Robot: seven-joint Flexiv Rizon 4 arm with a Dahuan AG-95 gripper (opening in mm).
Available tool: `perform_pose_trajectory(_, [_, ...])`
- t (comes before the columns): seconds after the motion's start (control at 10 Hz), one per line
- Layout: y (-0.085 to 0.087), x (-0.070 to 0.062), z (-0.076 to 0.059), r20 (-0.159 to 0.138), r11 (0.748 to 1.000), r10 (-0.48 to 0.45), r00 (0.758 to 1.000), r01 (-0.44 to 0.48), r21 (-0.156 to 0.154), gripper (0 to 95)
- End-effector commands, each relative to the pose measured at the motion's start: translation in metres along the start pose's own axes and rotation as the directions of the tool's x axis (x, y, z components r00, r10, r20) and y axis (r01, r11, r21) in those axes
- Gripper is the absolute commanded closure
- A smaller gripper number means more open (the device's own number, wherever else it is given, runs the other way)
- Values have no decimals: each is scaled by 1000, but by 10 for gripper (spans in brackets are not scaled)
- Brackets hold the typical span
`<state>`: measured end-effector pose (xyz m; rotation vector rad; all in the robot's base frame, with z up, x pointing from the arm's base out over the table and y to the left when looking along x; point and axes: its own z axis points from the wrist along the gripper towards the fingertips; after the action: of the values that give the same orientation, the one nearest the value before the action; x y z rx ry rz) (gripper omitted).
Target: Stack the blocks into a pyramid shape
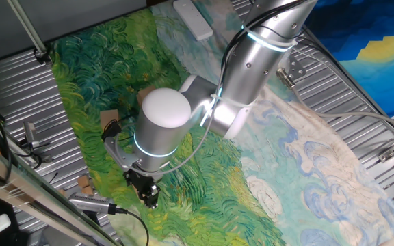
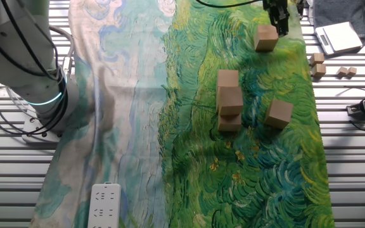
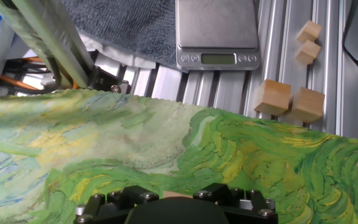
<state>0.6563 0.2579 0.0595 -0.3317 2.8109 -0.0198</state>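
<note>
One fixed view: arm (image 1: 252,61) reaches low over green cloth (image 1: 101,75), gripper (image 1: 149,195) near its edge; finger gap can't be told.

Other fixed view: gripper (image 2: 277,14) just above one block (image 2: 266,38). Three blocks clustered mid-cloth (image 2: 229,101), another (image 2: 278,113) beside them.

Hand view: scale (image 3: 217,31) on table (image 3: 347,93), small cubes (image 3: 289,101) off the cloth edge; fingers at the bottom edge.
</note>
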Motion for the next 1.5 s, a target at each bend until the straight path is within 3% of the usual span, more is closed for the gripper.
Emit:
perform_pose_trajectory(0.1, [0,0,-1,-1,1000,3,1000,-3,0,190])
perform_pose_trajectory(0.2, [0,0,-1,-1,1000,3,1000,-3,2,380])
perform_pose_trajectory(0.6, [0,0,-1,-2,1000,10,1000,-10,18,380])
perform_pose_trajectory(1.5, [5,-8,-6,-13,1000,-10,1000,10,4,380])
